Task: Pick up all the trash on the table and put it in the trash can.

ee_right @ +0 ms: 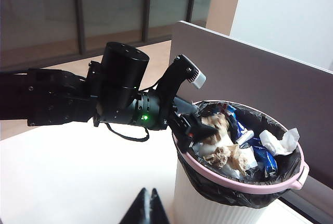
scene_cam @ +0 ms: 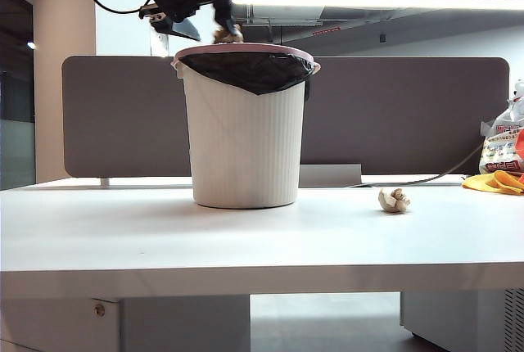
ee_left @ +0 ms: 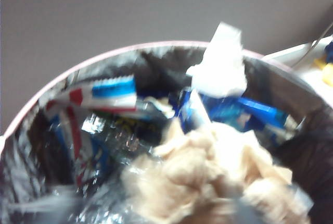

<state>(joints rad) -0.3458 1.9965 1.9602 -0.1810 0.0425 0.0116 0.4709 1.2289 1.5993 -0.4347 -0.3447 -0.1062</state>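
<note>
The trash can (scene_cam: 244, 131), white and ribbed with a pinkish rim and black liner, stands mid-table (scene_cam: 164, 237). My left gripper (scene_cam: 206, 24) hovers over its rim; the right wrist view shows it (ee_right: 196, 104) open, one finger raised, the other down by the rim. A beige crumpled paper ball (scene_cam: 228, 35) sits just below the lower finger, above the bin's contents (ee_right: 213, 125), and covers the lower middle of the left wrist view (ee_left: 208, 177). Another piece of trash (scene_cam: 394, 200) lies on the table right of the can. My right gripper (ee_right: 148, 199) is shut and empty, beside the can and above the table.
The can (ee_left: 104, 57) holds blue and red wrappers (ee_left: 112, 91) and a white tissue (ee_left: 221, 65). A grey partition (scene_cam: 409, 115) runs behind the table. A printed plastic bag (scene_cam: 501, 147) and a yellow cloth (scene_cam: 495, 182) lie at the far right edge.
</note>
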